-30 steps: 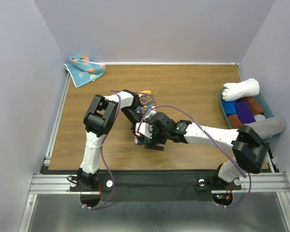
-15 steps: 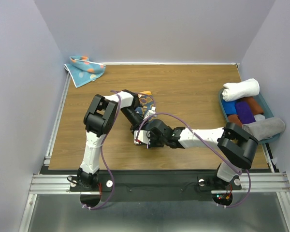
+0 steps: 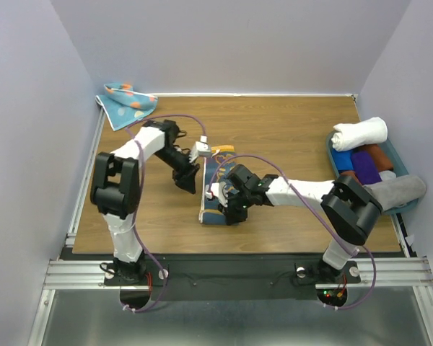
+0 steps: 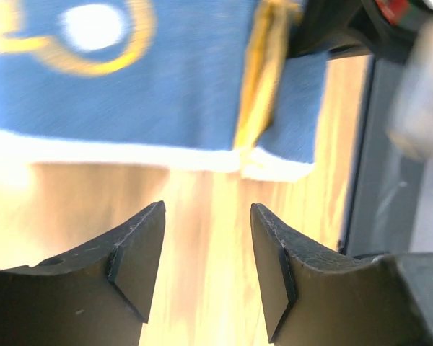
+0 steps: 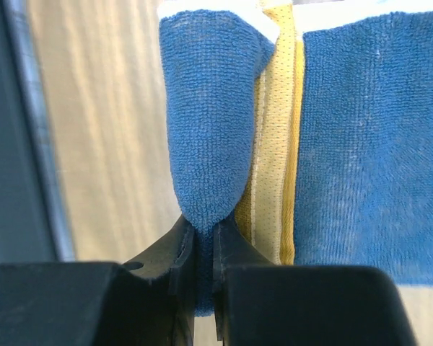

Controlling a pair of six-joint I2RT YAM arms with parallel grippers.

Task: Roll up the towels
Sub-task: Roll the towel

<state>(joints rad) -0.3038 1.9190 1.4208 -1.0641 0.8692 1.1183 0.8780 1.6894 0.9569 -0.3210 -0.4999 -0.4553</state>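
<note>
Closest to the bottom of the top view, the right gripper (image 3: 231, 209) is down on the near end of the navy-and-yellow towel (image 3: 211, 215), which lies as a long narrow strip running up the middle of the table (image 3: 289, 137). The right wrist view shows it best: the fingers are squeezed nearly together on a little rounded fold of the blue terry at that end, with the yellow hem right next to it. The right arm reaches in low from the lower right, stretched out leftward across the wood.

A bit further up, the left gripper (image 3: 189, 182) sits just beside the left edge of the strip. Its wrist view shows the fingers spread apart with nothing between them, only bare wood, and the towel's edge just ahead. That arm comes up from the lower left, elbow bent, forearm angled down toward the centre.

Progress-wise I'd say this is barely started. That pinched end looks like the first turn of a roll at most, and the rest of the strip is flat.

Way back in the upper left corner, the dotted towel (image 3: 126, 104) is a crumpled heap, not rolled at all. Over on the right edge there's a bin (image 3: 330, 157) with several rolled towels (image 3: 359, 132) in it.
</note>
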